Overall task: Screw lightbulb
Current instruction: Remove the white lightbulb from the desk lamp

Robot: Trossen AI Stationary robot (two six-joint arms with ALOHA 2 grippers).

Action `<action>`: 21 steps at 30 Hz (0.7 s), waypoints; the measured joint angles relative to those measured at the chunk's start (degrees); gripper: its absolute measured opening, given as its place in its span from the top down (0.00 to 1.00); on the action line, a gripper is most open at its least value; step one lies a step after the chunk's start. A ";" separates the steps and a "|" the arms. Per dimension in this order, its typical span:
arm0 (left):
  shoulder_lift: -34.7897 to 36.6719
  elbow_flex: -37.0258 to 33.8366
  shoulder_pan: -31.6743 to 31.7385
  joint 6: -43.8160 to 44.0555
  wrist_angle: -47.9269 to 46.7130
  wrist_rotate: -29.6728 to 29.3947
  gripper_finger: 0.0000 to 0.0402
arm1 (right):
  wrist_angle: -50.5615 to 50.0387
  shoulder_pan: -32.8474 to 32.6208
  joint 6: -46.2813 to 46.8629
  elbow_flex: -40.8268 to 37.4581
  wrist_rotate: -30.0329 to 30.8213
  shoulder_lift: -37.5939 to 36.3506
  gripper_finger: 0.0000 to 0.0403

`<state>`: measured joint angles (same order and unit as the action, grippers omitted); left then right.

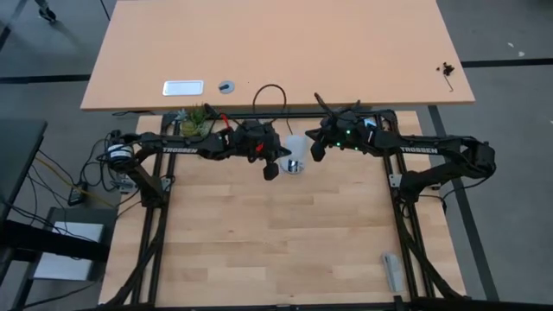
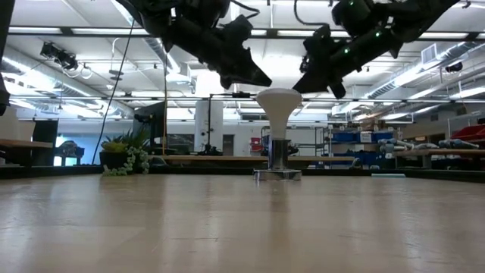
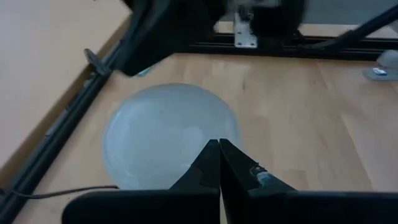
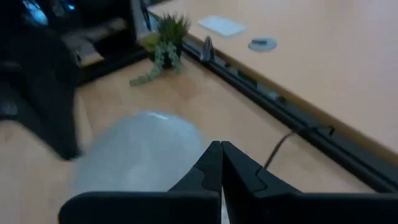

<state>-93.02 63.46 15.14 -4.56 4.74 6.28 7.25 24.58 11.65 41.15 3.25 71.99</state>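
Note:
The white lightbulb [image 2: 279, 106] stands upright, globe up, its narrow base in the round silver socket [image 2: 277, 174] that sits on the wooden table near the far edge. From above the lightbulb [image 1: 294, 147] shows between my two grippers. My left gripper [image 1: 270, 170] is shut and hangs a little to the bulb's left and above it [image 2: 258, 77]. My right gripper [image 1: 317, 153] is shut too, up and to the right [image 2: 309, 85]. Each wrist view looks down past shut fingertips onto the pale globe [image 3: 168, 134] [image 4: 137, 152]. Neither gripper visibly touches it.
A small green plant [image 1: 194, 117] stands at the far left by the black frame rail. A black cord [image 1: 270, 91] runs from the socket to the black rail behind. A small clear object [image 1: 391, 269] lies near the front right. The wood in front of the socket is bare.

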 joint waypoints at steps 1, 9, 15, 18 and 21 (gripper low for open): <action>0.14 0.60 0.08 -0.02 -0.78 -0.18 1.00 | 0.03 0.00 -0.03 0.02 0.00 -0.76 0.97; 0.41 4.38 0.60 -1.42 -1.12 -1.00 1.00 | -2.91 -4.18 0.62 0.07 0.03 -4.50 0.97; 0.50 4.64 3.92 -0.95 -3.65 -5.29 1.00 | -3.41 -11.28 1.55 0.07 3.11 -3.10 0.98; -0.01 4.64 5.49 0.16 -4.57 -5.21 1.00 | -3.22 -13.02 1.84 0.11 6.15 -2.03 0.98; -1.26 4.64 5.90 0.29 -4.76 -3.69 1.00 | -3.19 -13.23 2.08 0.09 7.39 -0.61 0.98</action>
<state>-94.28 68.10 21.04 -4.27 -0.01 2.60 4.06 11.35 13.73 41.23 10.64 71.38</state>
